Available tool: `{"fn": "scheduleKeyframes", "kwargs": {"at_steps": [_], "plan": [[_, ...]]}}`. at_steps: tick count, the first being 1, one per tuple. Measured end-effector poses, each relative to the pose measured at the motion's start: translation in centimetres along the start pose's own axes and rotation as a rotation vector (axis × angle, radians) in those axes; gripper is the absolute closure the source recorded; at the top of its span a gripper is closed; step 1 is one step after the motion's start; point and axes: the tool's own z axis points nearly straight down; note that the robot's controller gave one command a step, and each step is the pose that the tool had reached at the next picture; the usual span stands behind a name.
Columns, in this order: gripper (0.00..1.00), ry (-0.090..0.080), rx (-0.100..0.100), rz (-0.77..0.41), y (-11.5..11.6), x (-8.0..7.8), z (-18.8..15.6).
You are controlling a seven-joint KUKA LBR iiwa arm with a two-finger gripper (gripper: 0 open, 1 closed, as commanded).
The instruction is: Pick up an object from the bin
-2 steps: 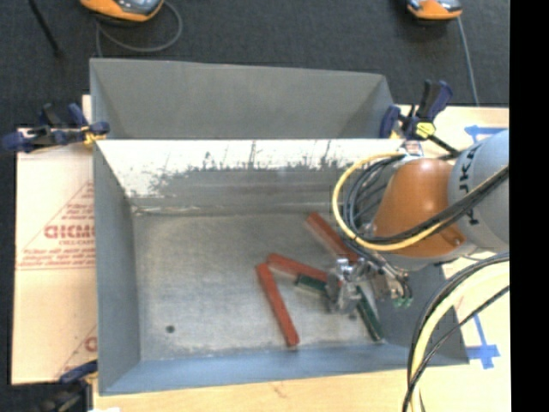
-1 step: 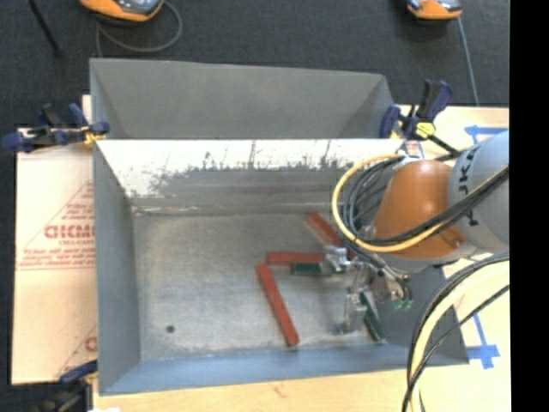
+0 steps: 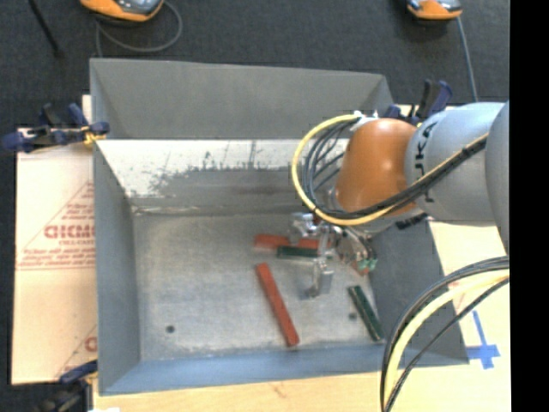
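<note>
The gripper [image 3: 320, 280] is low in the bin [image 3: 171, 273], right of the floor's middle, its metal tip close above the bare grey floor. Whether it is apart or together cannot be told from this angle, and nothing shows clamped in it.

Nearest to it is a short green bar [image 3: 296, 251], just up and left of the tip, lying almost level and running under the gripper's body. A short red bar [image 3: 268, 242] sits at the green one's left end, touching it or nearly so. Down and left lies a long red stick [image 3: 276, 304], slanting from beside the tip toward the near wall, close to the gripper but apart from it. On the other side, a dark green stick [image 3: 365, 312] slants down toward the bin's near right corner, also apart.

Above the gripper sits the orange cover [image 3: 373, 166], with cables [image 3: 304, 157] looped round it, and the grey arm [image 3: 463, 161] comes in from the right.
</note>
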Motion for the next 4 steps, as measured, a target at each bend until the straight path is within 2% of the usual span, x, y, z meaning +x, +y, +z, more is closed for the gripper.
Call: {"fn": "scheduleKeyframes", "kwargs": {"at_steps": [1, 2, 3, 4], "plan": [[0.0, -0.003, 0.006, -0.002, -4.6, -2.8, -6.1], [0.0, 0.009, -0.001, 0.027, -2.8, -2.4, 1.5], [1.0, 0.002, 0.001, 0.027, -3.0, -2.6, 1.0], [1.0, -0.001, 0.003, -0.024, 0.5, 0.2, -12.0]]}}
